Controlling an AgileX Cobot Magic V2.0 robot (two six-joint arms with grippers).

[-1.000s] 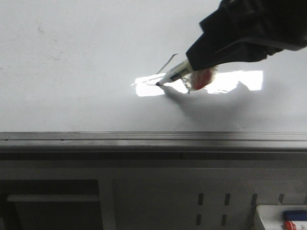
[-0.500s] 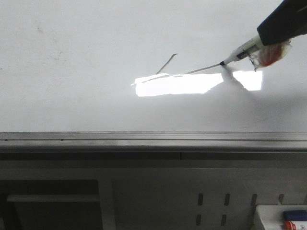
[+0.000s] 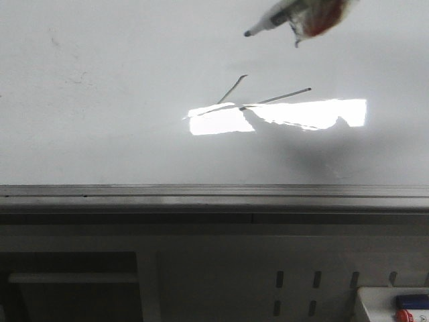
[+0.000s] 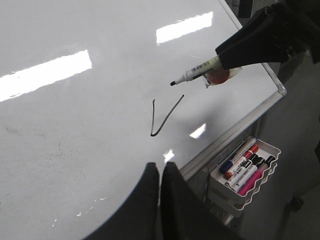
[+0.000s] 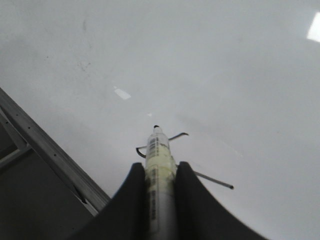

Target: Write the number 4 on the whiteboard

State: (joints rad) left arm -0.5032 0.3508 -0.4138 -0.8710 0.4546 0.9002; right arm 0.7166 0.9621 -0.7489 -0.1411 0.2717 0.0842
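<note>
Lifted off the whiteboard [image 3: 100, 134], the marker [image 3: 268, 23] now hangs toward 10 o'clock from the crossbar's end it touched half a second ago. So far the number 4 [image 4: 162, 117] is only a slanted stroke and a crossbar, near the board's middle. Closed tight on the marker's barrel is the right gripper [image 5: 159, 172]; the left gripper [image 4: 159, 175] has its fingers pressed together, empty. Light, stiff and slick, the marker is best clamped mid-barrel. The upright stroke likely comes next.

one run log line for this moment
right hand: shut on white marker, tip off board | left hand: shut, idle | glossy pale whiteboard: thin dark number 4 unfinished, two strokes
</note>
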